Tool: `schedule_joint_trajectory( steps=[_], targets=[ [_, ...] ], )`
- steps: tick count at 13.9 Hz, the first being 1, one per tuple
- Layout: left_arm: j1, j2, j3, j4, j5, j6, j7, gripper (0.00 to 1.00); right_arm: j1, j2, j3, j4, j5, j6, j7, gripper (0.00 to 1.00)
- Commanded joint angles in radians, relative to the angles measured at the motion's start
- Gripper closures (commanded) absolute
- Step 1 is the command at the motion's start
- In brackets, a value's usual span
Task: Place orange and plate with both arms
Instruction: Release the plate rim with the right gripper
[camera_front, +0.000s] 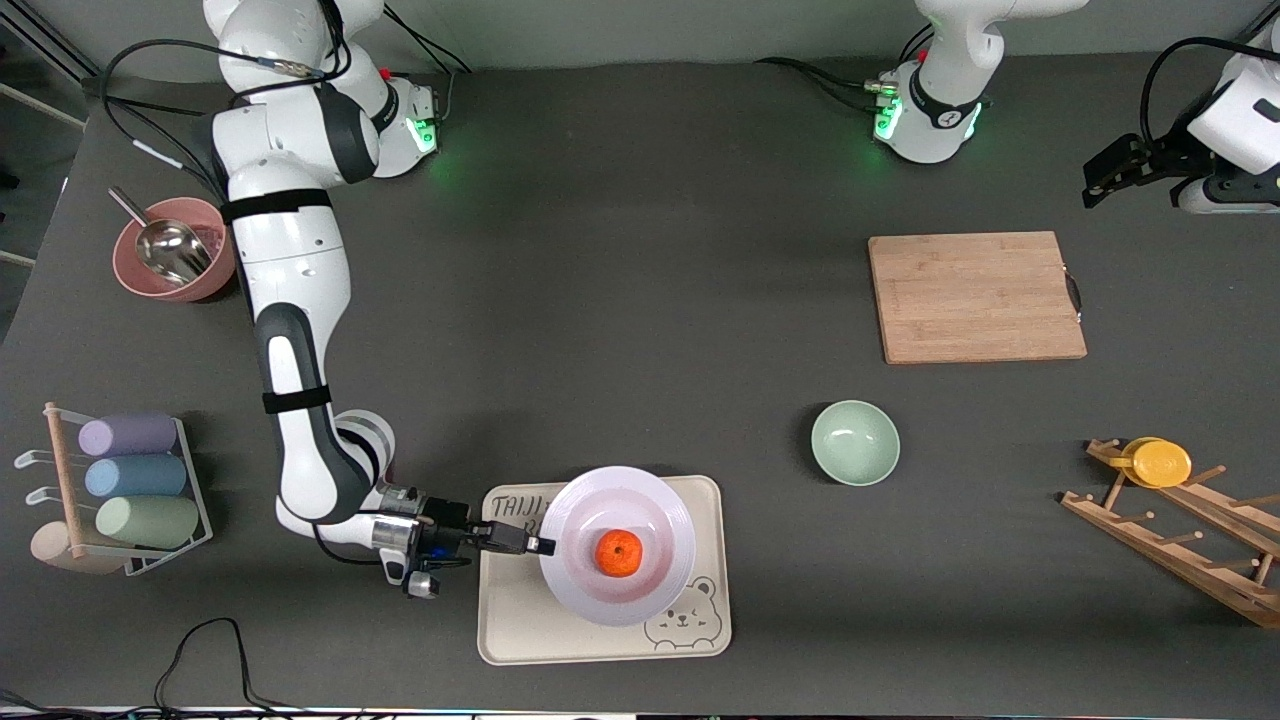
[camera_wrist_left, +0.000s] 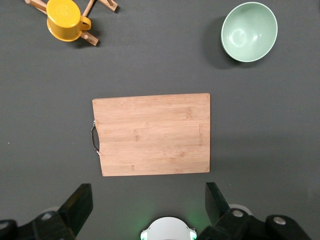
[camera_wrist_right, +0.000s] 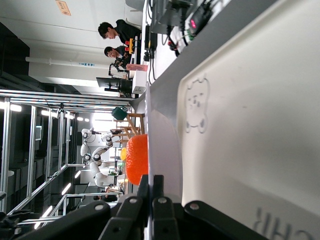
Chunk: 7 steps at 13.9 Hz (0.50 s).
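Observation:
The white plate (camera_front: 618, 545) is held in the air above the cream bear-printed tray (camera_front: 520, 630) near the front camera, with the orange (camera_front: 619, 553) in its centre. My right gripper (camera_front: 541, 545) is shut on the plate's rim at the edge toward the right arm's end of the table. In the right wrist view the fingers (camera_wrist_right: 159, 186) pinch the thin plate rim (camera_wrist_right: 160, 150), with the orange (camera_wrist_right: 137, 158) above it. My left gripper (camera_front: 1100, 183) is open and empty, held high over the table's edge at the left arm's end; its fingers (camera_wrist_left: 80, 202) frame the cutting board.
A wooden cutting board (camera_front: 975, 297) lies toward the left arm's end. A mint-green bowl (camera_front: 855, 443) stands between it and the tray. A wooden rack (camera_front: 1180, 535) carries a yellow cup (camera_front: 1158, 463). A pink bowl with a scoop (camera_front: 172, 250) and a rack of cups (camera_front: 130, 480) stand at the right arm's end.

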<state>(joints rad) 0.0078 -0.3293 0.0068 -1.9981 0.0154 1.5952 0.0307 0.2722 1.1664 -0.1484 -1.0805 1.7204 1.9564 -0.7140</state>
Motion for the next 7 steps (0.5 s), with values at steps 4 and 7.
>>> schedule_joint_trajectory(
  steps=[4,7],
  targets=[
    [0.003,0.007,-0.004,0.022,-0.005,-0.026,0.008,0.0,-0.005,0.058,0.007,0.011,0.03,0.001,-0.128,1.0],
    [-0.002,0.007,-0.004,0.022,-0.005,-0.015,0.009,0.0,-0.005,0.058,0.007,-0.001,0.028,-0.001,-0.134,1.0]
  ],
)
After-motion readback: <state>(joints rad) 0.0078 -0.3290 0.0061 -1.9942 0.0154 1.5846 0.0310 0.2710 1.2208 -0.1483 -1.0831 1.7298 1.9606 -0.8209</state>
